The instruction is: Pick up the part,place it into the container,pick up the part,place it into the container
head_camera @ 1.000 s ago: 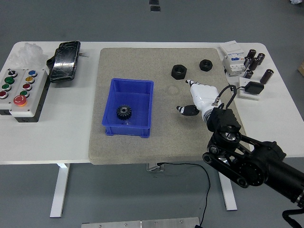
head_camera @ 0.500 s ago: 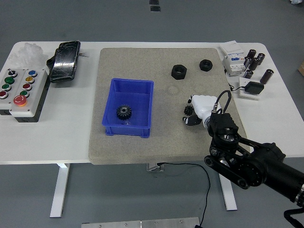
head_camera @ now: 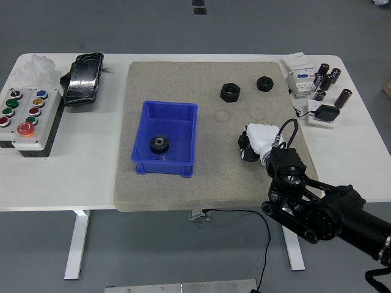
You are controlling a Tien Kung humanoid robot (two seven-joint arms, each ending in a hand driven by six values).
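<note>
Fingers (head_camera: 245,145) of the right hand (head_camera: 256,141) are curling inward and, as far as the head view is showing, closing on a small black gear; a second ago they were splayed and reaching further up the mat, and since then the hand has been drawing back toward the robot's side and closing. The part is showing between them, so this is looking like a pick rather than a withdrawal. The left arm is not appearing anywhere.

One toothed black gear (head_camera: 160,144) is already lying on the floor of the blue bin (head_camera: 183,110), which suggests the first placement is done. Two black hex nuts are still waiting on the mat's far side: the larger nut (head_camera: 230,92) and the smaller nut (head_camera: 264,82), both well apart from the hand. The second pick is already under way.

As for materials, the bin is looking like smooth moulded plastic with thin upright walls, the mat (head_camera: 183,189) is reading as grainy and felt-like, the gear and nuts as dull dark metal, and the bench (head_camera: 91,183) as plain white laminate
</note>
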